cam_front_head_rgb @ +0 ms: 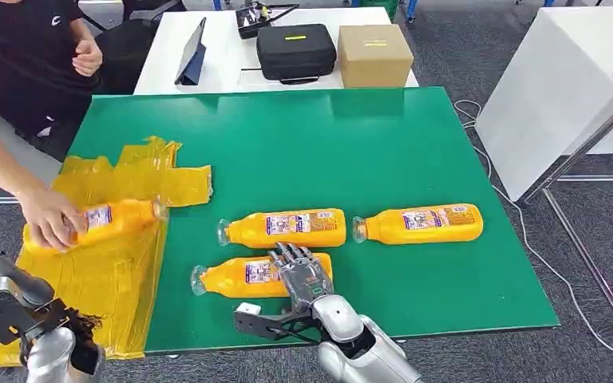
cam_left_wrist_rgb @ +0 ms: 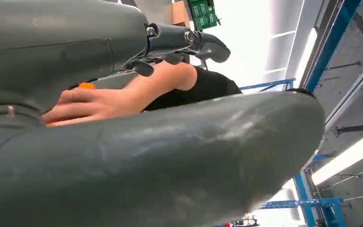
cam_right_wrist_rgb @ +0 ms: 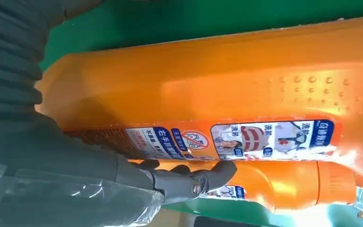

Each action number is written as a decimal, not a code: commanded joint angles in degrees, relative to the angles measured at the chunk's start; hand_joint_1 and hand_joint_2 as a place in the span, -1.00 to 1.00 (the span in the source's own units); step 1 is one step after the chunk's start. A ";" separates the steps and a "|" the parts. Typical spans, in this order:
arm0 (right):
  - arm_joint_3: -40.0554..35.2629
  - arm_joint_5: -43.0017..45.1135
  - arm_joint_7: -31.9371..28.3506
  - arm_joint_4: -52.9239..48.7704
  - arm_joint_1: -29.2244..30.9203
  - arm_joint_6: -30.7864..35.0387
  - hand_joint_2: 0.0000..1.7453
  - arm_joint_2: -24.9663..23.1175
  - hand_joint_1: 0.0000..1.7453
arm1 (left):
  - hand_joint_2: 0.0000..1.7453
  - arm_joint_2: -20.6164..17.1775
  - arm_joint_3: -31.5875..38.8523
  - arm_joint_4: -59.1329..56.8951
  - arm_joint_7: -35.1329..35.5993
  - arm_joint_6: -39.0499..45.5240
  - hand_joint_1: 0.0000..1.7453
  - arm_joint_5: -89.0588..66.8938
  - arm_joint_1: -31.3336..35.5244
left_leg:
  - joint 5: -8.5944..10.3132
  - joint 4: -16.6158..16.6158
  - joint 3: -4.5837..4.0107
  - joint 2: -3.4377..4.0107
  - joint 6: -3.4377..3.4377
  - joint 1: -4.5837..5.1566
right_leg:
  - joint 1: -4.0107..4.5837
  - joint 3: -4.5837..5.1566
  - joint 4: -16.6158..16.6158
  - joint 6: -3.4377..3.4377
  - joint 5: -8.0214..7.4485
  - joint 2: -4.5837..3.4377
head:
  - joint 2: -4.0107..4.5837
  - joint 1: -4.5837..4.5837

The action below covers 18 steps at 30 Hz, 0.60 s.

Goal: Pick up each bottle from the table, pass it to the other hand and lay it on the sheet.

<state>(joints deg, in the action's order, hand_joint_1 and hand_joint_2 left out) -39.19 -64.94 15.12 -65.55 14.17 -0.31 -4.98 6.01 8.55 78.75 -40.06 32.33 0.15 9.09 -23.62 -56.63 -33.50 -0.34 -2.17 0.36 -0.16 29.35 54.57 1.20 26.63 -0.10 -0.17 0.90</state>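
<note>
Three orange bottles lie on the green table (cam_front_head_rgb: 383, 144): one in the middle (cam_front_head_rgb: 283, 229), one to the right (cam_front_head_rgb: 419, 224), and a near one (cam_front_head_rgb: 239, 277). My right hand (cam_front_head_rgb: 302, 274) lies over the near bottle's (cam_right_wrist_rgb: 208, 80) base end, fingers (cam_right_wrist_rgb: 203, 178) stretched across it toward the middle bottle (cam_right_wrist_rgb: 288, 187); the bottle rests on the table. A fourth bottle (cam_front_head_rgb: 120, 217) lies on the yellow sheet (cam_front_head_rgb: 104, 271) under a person's hand (cam_front_head_rgb: 46, 219). My left hand (cam_front_head_rgb: 4, 299) hangs off the table's near left corner, fingers (cam_left_wrist_rgb: 189, 42) apart and holding nothing.
A person in black stands at the far left, arm (cam_left_wrist_rgb: 137, 90) reaching over the sheet. Behind the green table a white table carries a black case (cam_front_head_rgb: 295, 49), a cardboard box (cam_front_head_rgb: 373, 54) and a tablet (cam_front_head_rgb: 193, 54). Another white table (cam_front_head_rgb: 559, 88) stands at the right.
</note>
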 commanded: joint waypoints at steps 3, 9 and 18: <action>-0.21 0.82 -0.93 7.63 -0.01 -1.46 1.00 1.14 1.00 | -1.00 0.33 0.81 -0.54 0.06 -0.86 -1.00 1.43 0.26 | -0.02 0.10 0.27 -0.09 0.12 -0.05 | 0.04 -0.32 -0.18 -0.01 0.02 0.12 | -0.02 0.00; -0.50 1.08 -0.84 5.89 -1.44 -1.85 1.00 2.22 1.00 | -1.00 0.37 0.93 0.38 0.06 -1.03 -1.00 1.90 -0.53 | -0.01 0.10 0.34 -0.09 0.10 -0.04 | 0.03 -0.39 -0.17 -0.02 0.03 0.11 | -0.02 0.00; -0.66 1.01 -0.41 7.14 -0.68 -2.91 1.00 1.57 1.00 | -1.00 0.28 1.27 -0.10 0.12 -1.61 -1.00 2.83 0.76 | -0.06 0.12 0.49 -0.13 0.16 -0.03 | 0.03 0.00 -0.18 -0.10 0.09 0.15 | -0.02 0.00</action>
<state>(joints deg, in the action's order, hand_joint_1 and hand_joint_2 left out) -39.17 -64.30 14.23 -63.69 15.28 -1.22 -4.50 6.01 8.61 80.13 -40.17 31.23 2.01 8.13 -23.71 -56.61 -33.09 -0.36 -2.11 0.36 -0.16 29.50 54.54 1.11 26.73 -0.10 -0.20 0.90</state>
